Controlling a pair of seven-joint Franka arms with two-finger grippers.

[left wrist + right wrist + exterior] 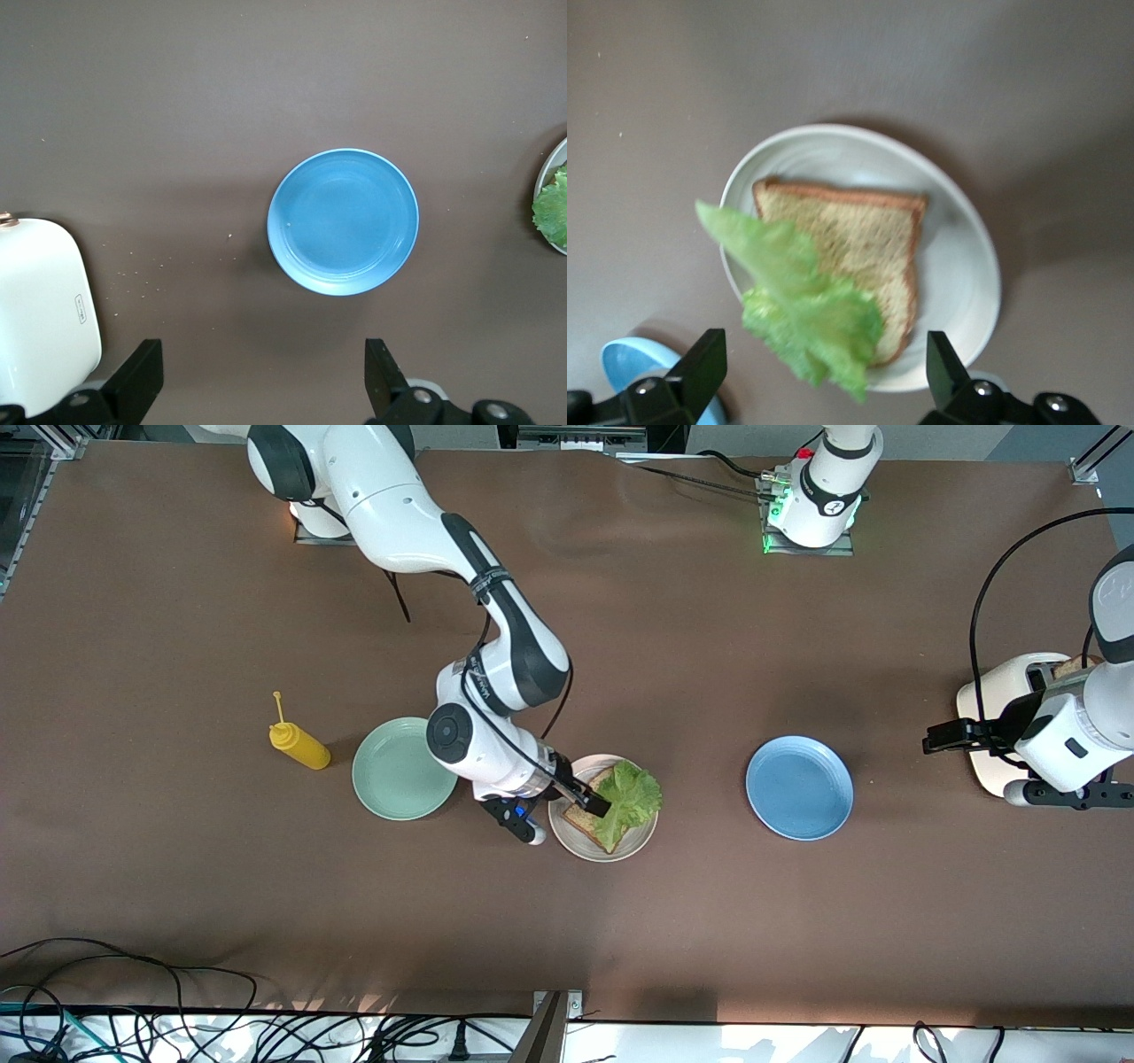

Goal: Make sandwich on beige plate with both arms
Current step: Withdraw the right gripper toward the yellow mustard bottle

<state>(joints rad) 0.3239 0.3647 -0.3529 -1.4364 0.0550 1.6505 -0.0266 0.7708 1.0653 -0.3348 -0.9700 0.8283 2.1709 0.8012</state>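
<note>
Lettuce point(631, 799) – on toast point(859, 243) – under right end effector point(592, 804).

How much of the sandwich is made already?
Done: one toast slice lies on the beige plate, lettuce on it. Now: the open right gripper hovers over the lettuce. Left: a top slice; the left gripper, open, waits near the toaster.

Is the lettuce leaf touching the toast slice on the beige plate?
Touching. In the front view the lettuce leaf lies across the toast slice on the beige plate; the right wrist view shows it overlapping the toast's edge.
</note>
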